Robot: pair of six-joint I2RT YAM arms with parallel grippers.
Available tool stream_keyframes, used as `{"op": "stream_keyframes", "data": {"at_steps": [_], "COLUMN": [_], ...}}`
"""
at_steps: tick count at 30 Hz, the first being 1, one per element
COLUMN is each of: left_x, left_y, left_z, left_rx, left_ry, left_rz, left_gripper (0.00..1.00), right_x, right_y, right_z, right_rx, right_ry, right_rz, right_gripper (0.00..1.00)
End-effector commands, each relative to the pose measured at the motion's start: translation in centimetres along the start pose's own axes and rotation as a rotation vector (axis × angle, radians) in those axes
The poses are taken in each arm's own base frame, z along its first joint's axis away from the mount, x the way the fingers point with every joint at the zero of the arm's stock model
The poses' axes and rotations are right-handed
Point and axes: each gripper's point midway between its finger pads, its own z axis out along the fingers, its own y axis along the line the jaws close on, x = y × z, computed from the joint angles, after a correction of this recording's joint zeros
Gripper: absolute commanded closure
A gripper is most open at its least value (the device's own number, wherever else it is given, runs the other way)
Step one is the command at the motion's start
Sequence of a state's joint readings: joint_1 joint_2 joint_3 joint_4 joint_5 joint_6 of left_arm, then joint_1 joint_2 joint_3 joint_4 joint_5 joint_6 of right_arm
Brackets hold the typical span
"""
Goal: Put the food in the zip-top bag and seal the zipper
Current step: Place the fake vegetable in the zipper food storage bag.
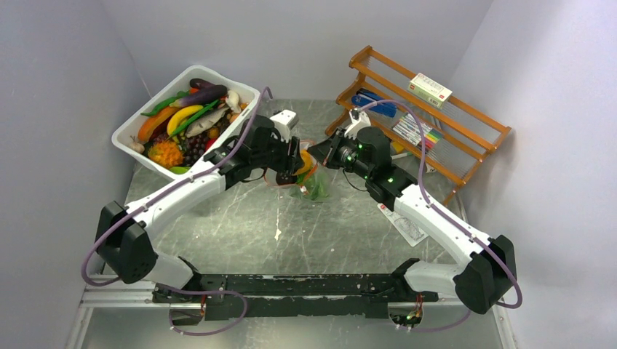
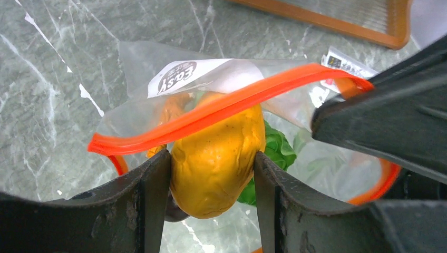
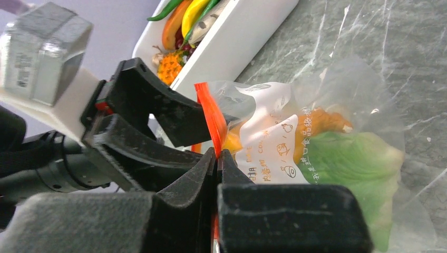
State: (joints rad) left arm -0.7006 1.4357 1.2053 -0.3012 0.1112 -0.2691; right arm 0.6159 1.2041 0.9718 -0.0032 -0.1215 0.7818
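Observation:
The clear zip-top bag (image 1: pixel 314 183) hangs at the table's middle, its mouth held open. My left gripper (image 2: pixel 213 179) is shut on a yellow-orange toy fruit (image 2: pixel 219 153) at the bag's open mouth, just under the orange-red zipper (image 2: pixel 226 108). A green lettuce (image 2: pixel 275 147) and another orange piece lie inside the bag (image 2: pixel 158 100). My right gripper (image 3: pixel 217 154) is shut on the zipper strip (image 3: pixel 211 118) at the mouth's edge and holds the bag (image 3: pixel 337 105) up. The lettuce (image 3: pixel 353 163) and an orange fruit (image 3: pixel 321 122) show through the plastic. My left fingers (image 3: pixel 158 113) are close behind the strip.
A white bin (image 1: pixel 138 127) of toy fruits and vegetables stands at the back left. An orange-brown wooden rack (image 1: pixel 466 134) with a small box and pens stands at the back right. A white printed leaflet (image 1: pixel 404 224) lies under my right arm.

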Motion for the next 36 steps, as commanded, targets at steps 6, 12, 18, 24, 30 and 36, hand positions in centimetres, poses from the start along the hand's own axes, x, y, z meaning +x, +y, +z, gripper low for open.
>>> {"op": "stream_keyframes", "data": {"at_steps": [6,12,18,24,30,36], "left_x": [-1.4,-2.0,-2.5,-1.7,-3.2,-4.9], "left_y": [0.5,-0.1,-1.8,-1.6,-1.9,-1.7], "left_z": [2.0,2.0,0.6,0.1,-1.9,-3.7], "left_rx": [-0.075,-0.046,0.027,0.02,0.02,-0.016], "left_ry": [-0.038,-0.047,-0.052,-0.032,-0.092,-0.141], "left_rz": [0.055,0.058,0.039,0.037,0.029,0.037], "left_gripper": [0.59,0.46,0.35,0.01,0.01,0.01], "right_x": [-0.6,-0.4,-0.2,0.5,0.2,0.2], "right_y": [1.2,0.9,0.4,0.0,0.0,0.0], "right_z": [0.1,0.1,0.2,0.5,0.3,0.2], "right_rx": [-0.059,-0.048,-0.034,-0.033,-0.028,-0.028], "right_ry": [-0.029,-0.022,-0.027,-0.008,-0.019,-0.017], "right_rz": [0.004,-0.006,-0.016,-0.002,-0.007,-0.014], "right_gripper": [1.0,1.0,1.0,1.0,1.0,1.0]}}
